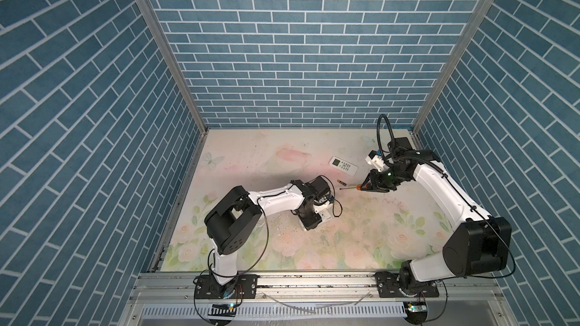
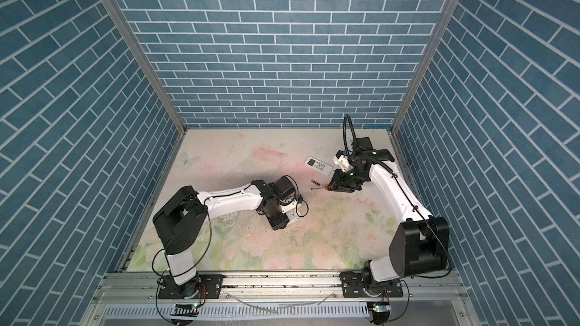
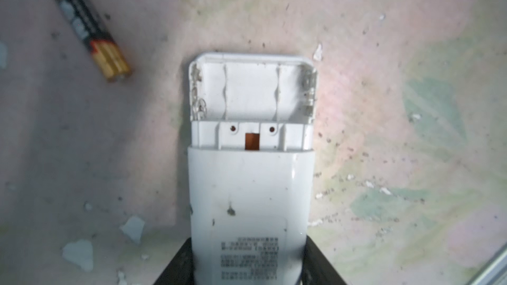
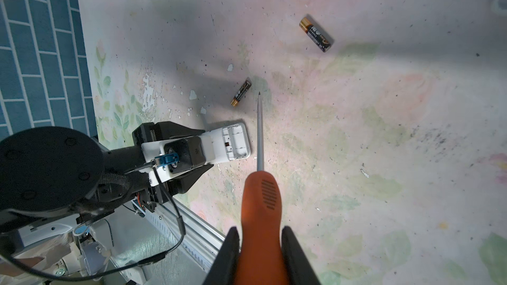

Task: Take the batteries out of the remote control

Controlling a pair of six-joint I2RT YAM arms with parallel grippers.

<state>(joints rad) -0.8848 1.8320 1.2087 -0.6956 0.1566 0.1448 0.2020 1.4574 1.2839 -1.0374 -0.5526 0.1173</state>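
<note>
Bench (image 1: 251,152): floral mat, scuffed and flaked. Blue brick-pattern walls (image 1: 298,42) on three sides.

Left arm (image 1: 273,197): reaches from the near-left corner to about mid-bench.

Right arm (image 1: 436,183): runs up the right edge, wrist turned in toward the middle.

Left gripper (image 3: 248,239): clamped on the held remote (image 3: 249,187), one black finger on each long side. The remote is white, back face up, printed label toward the fingers. It sits low over the mat a little on the near side of centre; cannot tell if it touches.

Battery compartment (image 3: 251,91): cover off, bay bare, springs visible at both side walls.

Spare remote (image 1: 343,165): white, display and buttons up. It lies flat toward the far-right part of the bench, well apart from the held one.

Right gripper (image 4: 260,231): gripping the orange handle of the screwdriver (image 4: 260,201). The grey shaft points toward the middle of the bench, passing just beside the open end of the held remote.

Near battery (image 4: 241,93): black with a gold end, flat on the mat. It is just past the open end of the held remote, beside the screwdriver tip in the right wrist view.

Far battery (image 4: 315,34): same kind, flat on the mat. It lies between the spare remote and the screwdriver shaft in both top views.
</note>
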